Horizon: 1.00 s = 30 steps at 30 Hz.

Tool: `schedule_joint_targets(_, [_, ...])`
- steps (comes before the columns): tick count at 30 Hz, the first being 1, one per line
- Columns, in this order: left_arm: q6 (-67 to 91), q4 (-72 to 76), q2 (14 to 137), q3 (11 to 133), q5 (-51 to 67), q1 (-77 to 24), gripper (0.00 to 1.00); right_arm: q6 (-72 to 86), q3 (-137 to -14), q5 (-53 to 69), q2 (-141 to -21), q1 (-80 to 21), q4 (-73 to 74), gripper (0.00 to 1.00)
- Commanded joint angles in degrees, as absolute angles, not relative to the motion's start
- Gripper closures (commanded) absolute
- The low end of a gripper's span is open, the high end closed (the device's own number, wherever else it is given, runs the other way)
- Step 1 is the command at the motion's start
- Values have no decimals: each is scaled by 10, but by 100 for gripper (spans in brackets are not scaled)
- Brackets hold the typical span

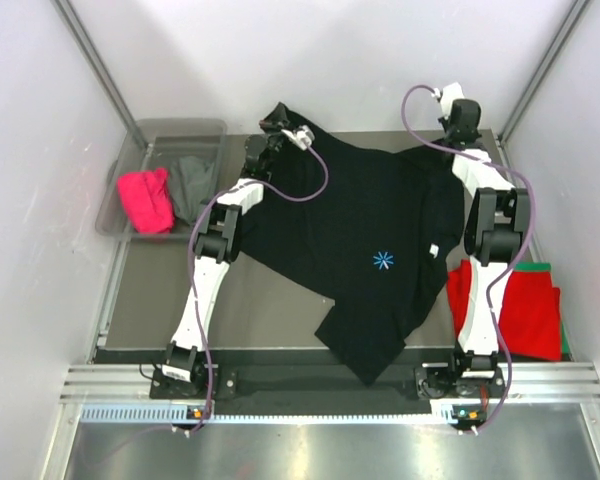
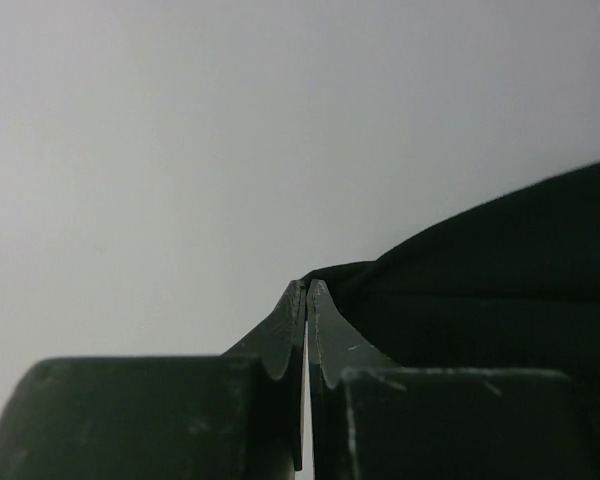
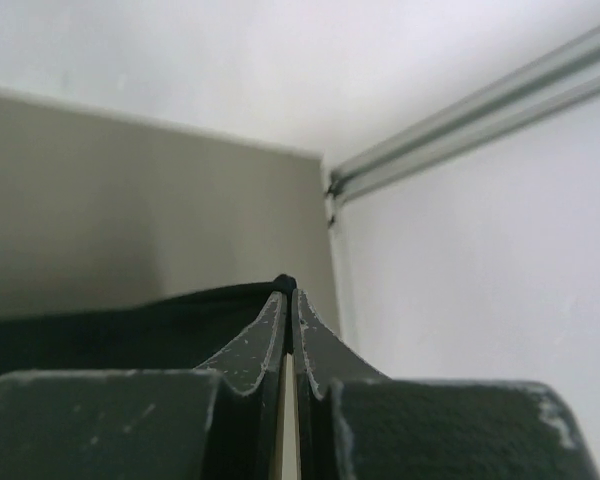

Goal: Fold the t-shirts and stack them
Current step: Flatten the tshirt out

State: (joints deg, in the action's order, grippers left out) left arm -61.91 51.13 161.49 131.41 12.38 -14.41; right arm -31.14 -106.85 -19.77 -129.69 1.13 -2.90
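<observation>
Far edge of the black t-shirt [image 1: 380, 240] pinched twice

The left tool [image 2: 306, 292] and right tool [image 3: 285, 288] are each clamped on the cloth (it shows at both tips), well apart. The rest spreads over the surface [image 1: 270, 300] toward the near edge. A red shirt [image 1: 525, 310] lies at the right.

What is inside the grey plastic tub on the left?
A pink t-shirt and a grey t-shirt lie inside the tub. Anything beneath them is covered.

The left gripper [image 2: 307, 288] pinches the black t-shirt [image 2: 500, 290] edge at its tips; cloth drapes right of the jaws.
</observation>
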Motion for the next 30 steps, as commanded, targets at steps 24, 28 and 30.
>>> schedule_joint_targets(24, [-320,-99,1058,1002,-266,-262,100,-207,-992,-73,-942,4,141,100])
schedule_joint_targets(28, [-297,-193,917,991,-253,-261,100,-201,-1013,-73,-851,4,187,100])
schedule_joint_targets(30, [-292,-244,869,993,-236,-261,100,-196,-1033,-64,-809,4,211,100])
